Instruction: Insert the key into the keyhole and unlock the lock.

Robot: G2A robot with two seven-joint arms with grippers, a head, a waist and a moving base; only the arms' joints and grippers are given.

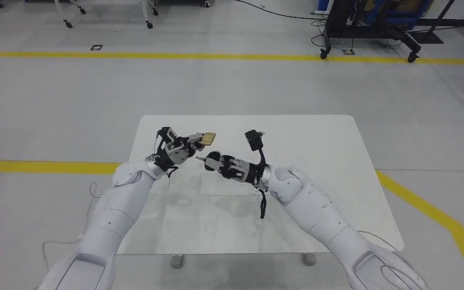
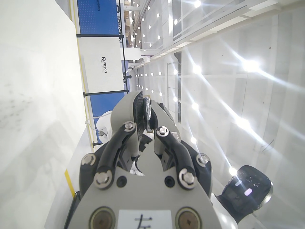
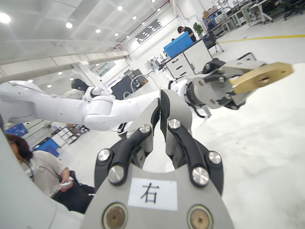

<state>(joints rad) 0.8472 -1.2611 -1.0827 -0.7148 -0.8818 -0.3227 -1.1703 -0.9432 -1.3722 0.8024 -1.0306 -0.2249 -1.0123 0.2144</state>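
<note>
Left end effector [image 1: 194, 141] clamping brass lock [image 1: 208, 137], right end effector [image 1: 207, 159] pinching key [image 1: 198, 157] nearby

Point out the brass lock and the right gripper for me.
brass lock [image 3: 262, 76]: right wrist view, on its flat brass body.
right gripper [image 3: 160, 106]: right wrist view, between its closed fingertips.

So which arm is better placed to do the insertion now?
Right: the right pincer grips the key, close to the brass lock, which the left pincer holds above the table, keyhole facing it.
</note>
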